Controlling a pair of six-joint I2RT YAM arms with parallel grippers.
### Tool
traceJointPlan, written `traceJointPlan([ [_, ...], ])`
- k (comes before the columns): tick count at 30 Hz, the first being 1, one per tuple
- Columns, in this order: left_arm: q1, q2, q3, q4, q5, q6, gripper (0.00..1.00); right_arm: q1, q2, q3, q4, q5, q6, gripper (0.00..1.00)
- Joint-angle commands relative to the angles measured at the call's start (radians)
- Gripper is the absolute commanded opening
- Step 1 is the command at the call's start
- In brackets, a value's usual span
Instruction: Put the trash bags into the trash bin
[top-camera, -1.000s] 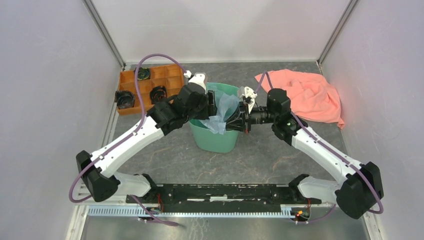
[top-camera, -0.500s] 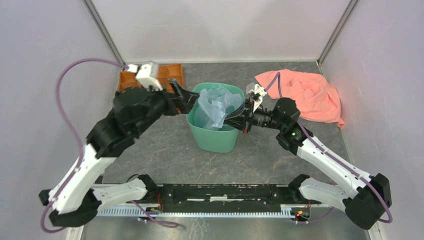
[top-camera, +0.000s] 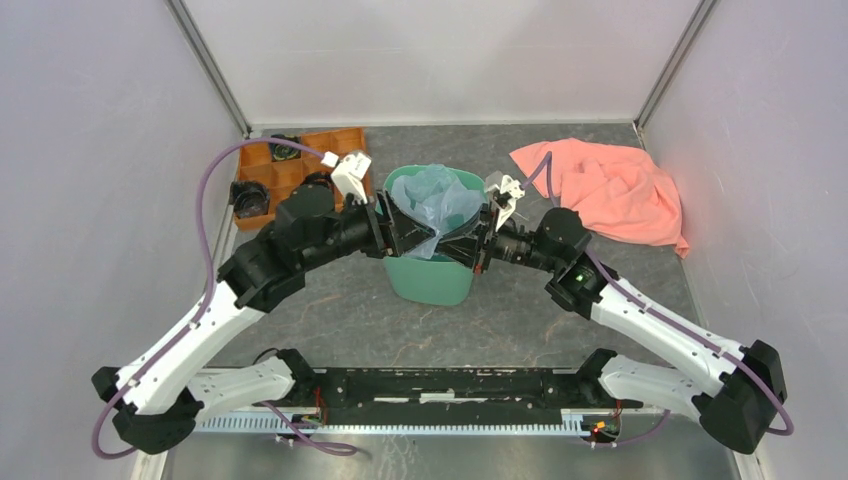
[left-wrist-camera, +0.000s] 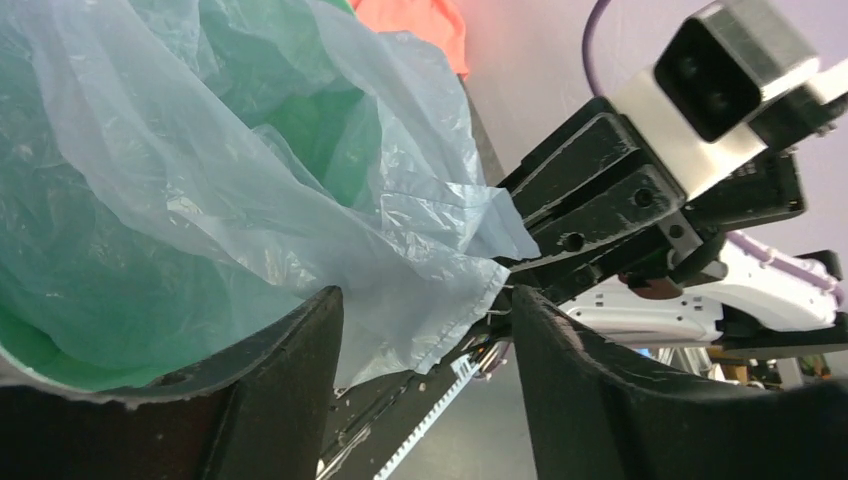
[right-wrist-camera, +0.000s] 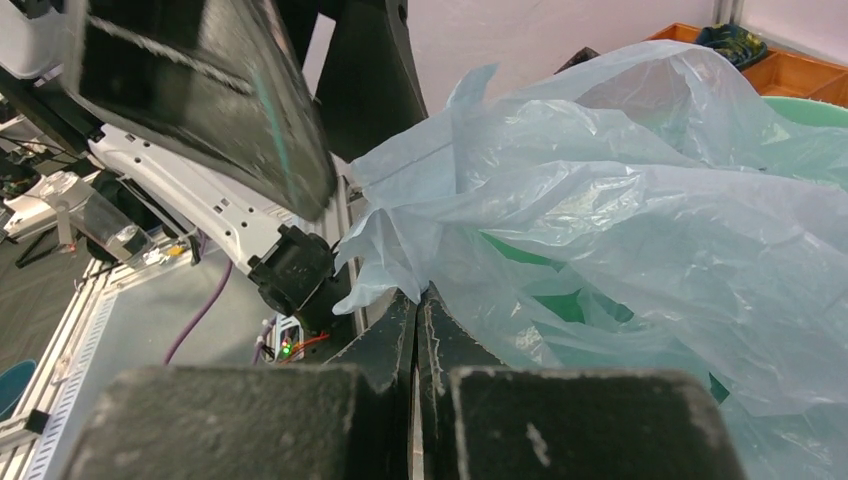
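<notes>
The mint-green trash bin (top-camera: 430, 280) stands mid-table. A crinkly pale blue-grey trash bag (top-camera: 438, 198) bulges out of its mouth. My right gripper (top-camera: 463, 238) reaches in over the right rim, shut on a bunched edge of the bag (right-wrist-camera: 600, 200); its closed tips (right-wrist-camera: 417, 300) pinch the film. My left gripper (top-camera: 404, 228) is at the left rim, open. In the left wrist view its two fingers (left-wrist-camera: 290, 380) stand wide apart, the bag's (left-wrist-camera: 250, 200) loose lower edge hanging between the tips (left-wrist-camera: 425, 305), ungripped. The bin's floor is hidden by the bag.
An orange compartment tray (top-camera: 268, 160) with dark items sits back left, just behind the left arm. A salmon-pink cloth (top-camera: 610, 190) lies crumpled back right. Enclosure walls close in on three sides.
My left arm lifted up from the bin, then came back to its left rim with jaws open. The bag now lies more spread over the mouth. The right gripper stayed shut on it.
</notes>
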Motion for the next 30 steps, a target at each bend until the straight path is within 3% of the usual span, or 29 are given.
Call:
traceJointPlan([
  [1,0.002,0.011,0.001,0.048,0.058,-0.042,0.65,0.016,-0.013,-0.012,0.059,0.068,0.013,0.01],
  [3,0.002,0.019,-0.007,0.046,0.058,-0.043,0.59,0.016,-0.016,-0.015,0.061,0.085,0.013,0.01],
  [8,0.002,0.020,-0.024,0.044,0.053,-0.043,0.62,0.018,-0.016,-0.013,0.075,0.104,0.022,0.03],
  [19,0.002,0.036,-0.016,0.031,0.012,-0.029,0.18,0.025,-0.016,-0.009,0.058,0.111,0.026,0.12],
  [22,0.002,0.035,-0.003,0.001,-0.027,-0.015,0.03,0.025,-0.022,0.013,-0.010,0.124,-0.009,0.28],
  [24,0.002,0.032,0.004,-0.023,-0.057,0.000,0.02,0.026,-0.024,0.048,-0.119,0.164,-0.059,0.47],
  [26,0.002,0.025,0.009,-0.039,-0.068,0.014,0.02,0.025,-0.025,0.086,-0.230,0.194,-0.104,0.59],
  [30,0.002,0.014,0.011,-0.058,-0.080,0.030,0.02,0.025,-0.047,0.160,-0.385,0.265,-0.153,0.75],
])
